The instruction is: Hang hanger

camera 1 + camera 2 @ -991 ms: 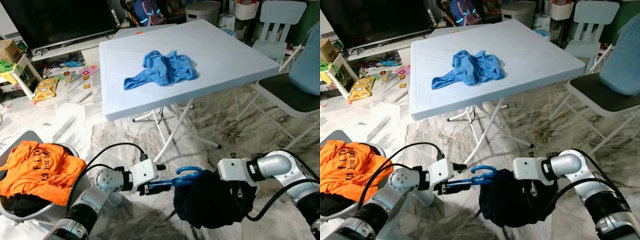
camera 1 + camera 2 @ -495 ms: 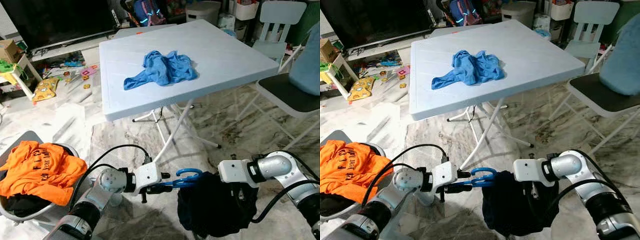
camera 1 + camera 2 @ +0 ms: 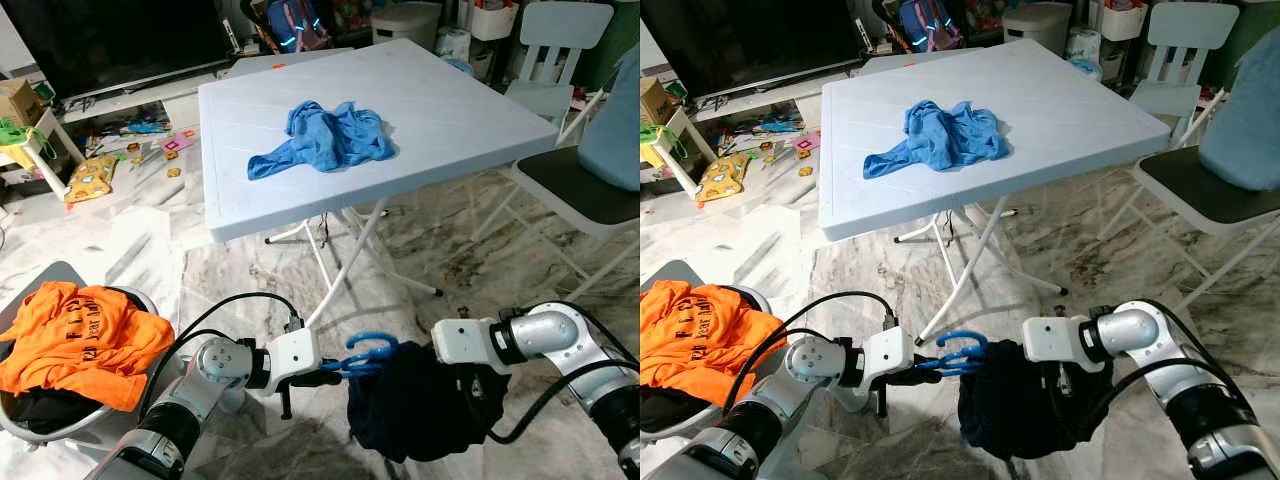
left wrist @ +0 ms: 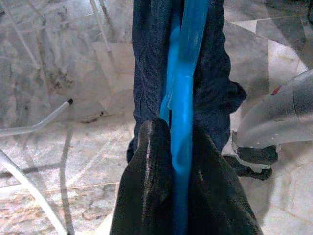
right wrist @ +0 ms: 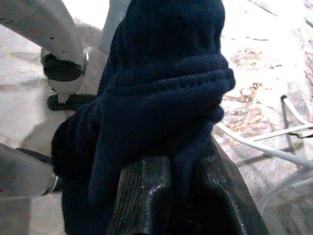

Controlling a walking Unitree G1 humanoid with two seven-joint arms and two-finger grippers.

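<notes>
A blue plastic hanger (image 3: pixel 366 351) sits low over the floor in front of me, its hook sticking up beside a dark navy knitted garment (image 3: pixel 418 408). My left gripper (image 4: pixel 181 191) is shut on the hanger's bar, which runs on into the garment (image 4: pixel 215 73). My right gripper (image 5: pixel 188 196) is shut on a fold of the navy garment (image 5: pixel 166 88), and the cloth drapes over its fingers. In the eye views the right wrist (image 3: pixel 462 343) sits just right of the hook, with the garment hanging below it.
A light blue folding table (image 3: pixel 460 110) stands ahead with a crumpled blue cloth (image 3: pixel 325 135) on it. An orange shirt (image 3: pixel 80 335) lies in a basket at my left. A folding chair (image 3: pixel 585 185) stands on the right. Toys (image 3: pixel 90 178) litter the floor far left.
My left gripper has slid along the hanger toward the garment, and the hook has tipped up. The garment dipped, then bunched back up under the right wrist.
</notes>
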